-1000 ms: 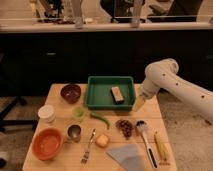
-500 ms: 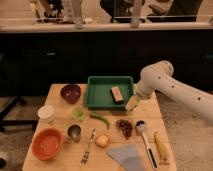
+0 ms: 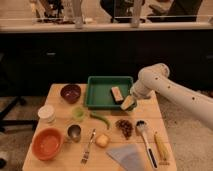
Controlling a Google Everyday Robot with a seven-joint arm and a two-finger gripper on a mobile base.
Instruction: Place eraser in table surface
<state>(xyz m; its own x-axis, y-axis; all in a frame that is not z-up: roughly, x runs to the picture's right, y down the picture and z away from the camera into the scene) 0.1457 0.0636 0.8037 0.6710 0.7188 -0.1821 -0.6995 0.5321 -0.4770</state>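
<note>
The eraser [image 3: 117,93], a small tan-brown block, lies inside the green tray [image 3: 98,95], right of its middle. My gripper [image 3: 127,103] hangs at the end of the white arm [image 3: 165,87], over the tray's front right corner. It is just right of and in front of the eraser, and it does not touch it. The light wooden table surface [image 3: 59,105] carries the tray and all the other things.
On the table are a dark red bowl [image 3: 70,92], white cup [image 3: 47,113], small green cup [image 3: 78,113], green chili [image 3: 101,120], orange bowl [image 3: 48,143], metal cup [image 3: 74,132], fork [image 3: 89,145], yellowish lump [image 3: 102,141], grapes [image 3: 123,127], spoon [image 3: 145,137], corn [image 3: 161,147] and blue-grey pad [image 3: 127,157].
The arm has swung left and down. The gripper has moved from beside the tray's right edge to over its front right corner, closer to the eraser. The eraser has not moved.
</note>
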